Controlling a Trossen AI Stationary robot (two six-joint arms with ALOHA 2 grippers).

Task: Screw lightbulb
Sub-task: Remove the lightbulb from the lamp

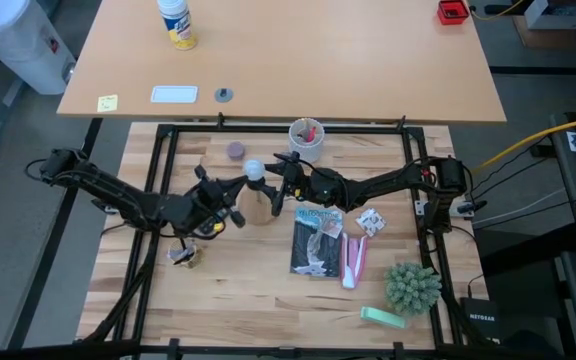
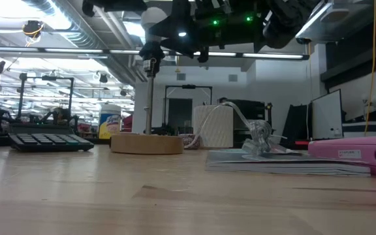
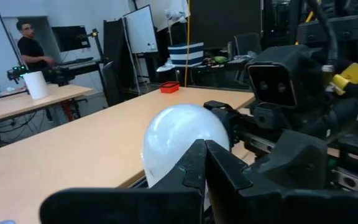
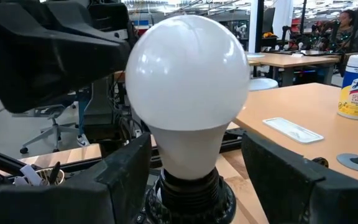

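Observation:
The white frosted lightbulb (image 4: 188, 81) stands upright in the black socket (image 4: 191, 190) of the post on the round wooden disc stand (image 2: 147, 143), near the table's middle (image 1: 255, 171). My right gripper (image 4: 194, 180) is open and comes in level from the right. Its fingers stand on either side of the bulb's neck and the socket, with a gap showing on at least one side. My left gripper (image 3: 204, 163) is shut and points level at the bulb's globe (image 3: 182, 140) from the left. My left gripper holds its shut fingertips (image 3: 197, 158) right in front of the bulb's round globe, level, from the table's left. I cannot tell whether they touch the glass or stand just short of it.
A white cup (image 1: 305, 132) with red items stands just beyond the bulb. A dark booklet (image 1: 316, 240), a pink tool (image 1: 354, 260), a small packet (image 1: 371, 222) and a green plant (image 1: 412, 288) lie to the near right. A person (image 3: 30, 46) stands in the room beyond.

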